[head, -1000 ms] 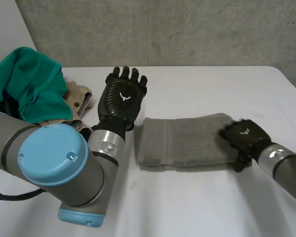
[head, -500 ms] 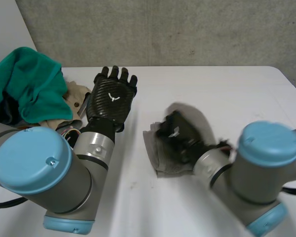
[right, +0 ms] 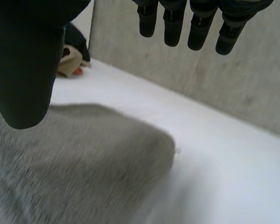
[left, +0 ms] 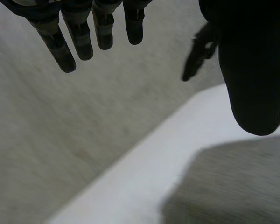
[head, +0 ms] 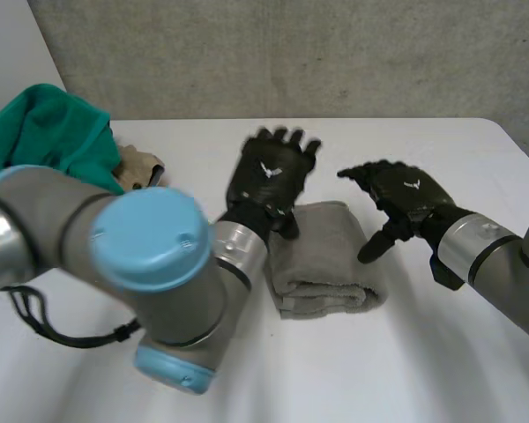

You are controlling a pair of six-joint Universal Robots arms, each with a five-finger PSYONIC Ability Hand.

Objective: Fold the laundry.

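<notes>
A grey towel (head: 328, 260) lies folded into a thick short stack in the middle of the white table (head: 423, 370). My left hand (head: 271, 179) hovers open over the towel's far left edge, fingers straight (left: 79, 39) and pointing away. Its thumb (left: 254, 79) hangs above the towel (left: 233, 186). My right hand (head: 404, 198) is open just right of the towel and above the table, holding nothing. Its fingers (right: 200, 25) are spread and its thumb (right: 23, 65) hangs over the towel (right: 70, 163).
A heap of green cloth (head: 44, 132) lies at the table's far left, with a beige garment (head: 141, 165) beside it, also seen past my right thumb (right: 67, 60). A grey wall (head: 291, 53) runs behind the table.
My right hand carried the towel's right end over to the left, let it go and drew back right. My left arm swung right, bringing its hand to the towel's left edge.
</notes>
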